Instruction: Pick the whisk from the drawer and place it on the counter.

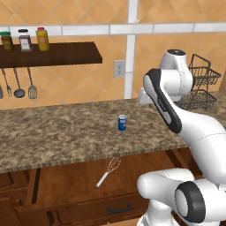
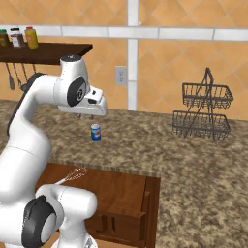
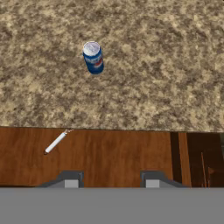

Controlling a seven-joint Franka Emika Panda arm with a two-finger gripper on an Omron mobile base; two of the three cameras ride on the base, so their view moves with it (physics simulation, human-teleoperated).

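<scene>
The drawer (image 1: 66,185) stands pulled out below the counter (image 1: 66,137); the whisk (image 1: 109,171) lies flat on its wooden floor, wire loops toward the counter edge and partly tucked under it, white handle pointing outward toward the drawer front; nothing else lies beside it in the drawer. In the hand view the whisk's handle (image 3: 55,142) shows just below the counter edge, left of the gripper's line.

The gripper (image 3: 111,180) hangs high above the drawer and the counter's front edge, well apart from the whisk; its two fingertips (image 3: 71,181) stand spread with a wide gap between them and nothing held.

A blue soda can (image 1: 122,122) stands upright on the counter, behind the whisk and near the front edge; it is the closest thing to the whisk's spot. A two-tier wire basket (image 2: 202,110) sits well off to the right by the wall; a dark wall shelf (image 1: 53,54) carries three jars (image 1: 24,39), with dark utensils (image 1: 18,84) hanging beneath; an outlet (image 1: 118,68) is on the tiled wall.
</scene>
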